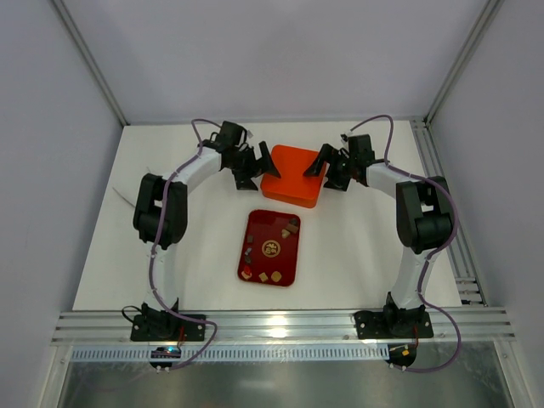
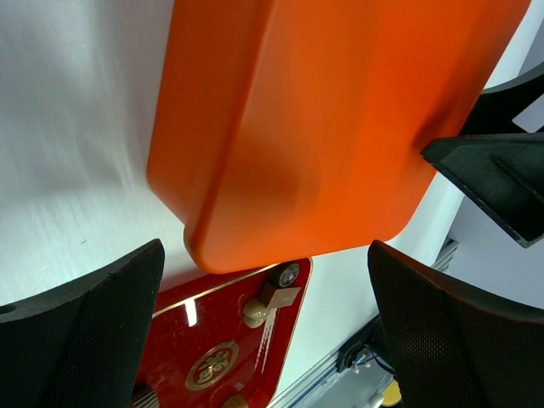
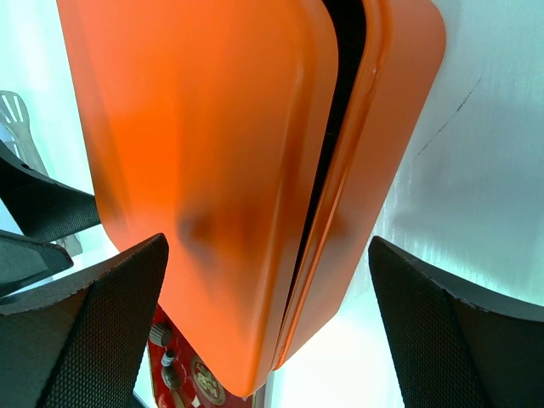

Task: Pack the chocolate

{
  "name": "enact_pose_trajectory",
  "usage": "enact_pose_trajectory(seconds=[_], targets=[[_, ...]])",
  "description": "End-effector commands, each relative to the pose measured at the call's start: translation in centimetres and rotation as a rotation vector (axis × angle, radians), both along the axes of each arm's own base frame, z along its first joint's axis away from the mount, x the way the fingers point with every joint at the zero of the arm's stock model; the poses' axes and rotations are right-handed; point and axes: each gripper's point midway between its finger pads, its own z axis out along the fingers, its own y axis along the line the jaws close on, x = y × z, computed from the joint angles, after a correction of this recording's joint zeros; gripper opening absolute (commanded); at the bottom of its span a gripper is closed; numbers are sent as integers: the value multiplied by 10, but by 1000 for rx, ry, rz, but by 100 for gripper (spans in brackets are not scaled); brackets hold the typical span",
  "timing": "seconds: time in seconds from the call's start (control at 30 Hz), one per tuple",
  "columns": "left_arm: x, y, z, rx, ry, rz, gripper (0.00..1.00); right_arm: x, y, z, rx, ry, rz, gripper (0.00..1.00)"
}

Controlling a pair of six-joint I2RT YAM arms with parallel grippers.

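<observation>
At orange box (image 1: 291,177) side edges: left pincer (image 1: 257,167), right pincer (image 1: 325,170) both spread wide; chocolate (image 1: 265,276) on red tray (image 1: 263,223) nearby.

Top camera: we look steeply down from above and behind the bases, far enough back to take in the whole table (image 1: 170,255). Wrist cameras: we ride behind the left gripper (image 1: 255,168) and right gripper (image 1: 327,172), facing each other, very close on the box (image 1: 293,177). All three views share the box and the tray (image 1: 270,246) edge.
</observation>
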Motion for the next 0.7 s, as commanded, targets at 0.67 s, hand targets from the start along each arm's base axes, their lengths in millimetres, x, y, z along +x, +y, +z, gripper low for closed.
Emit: enact_pose_trajectory(seconds=[0.67], targets=[[17, -28, 47, -125, -91, -15, 100, 15, 1, 16, -2, -64, 5, 100]])
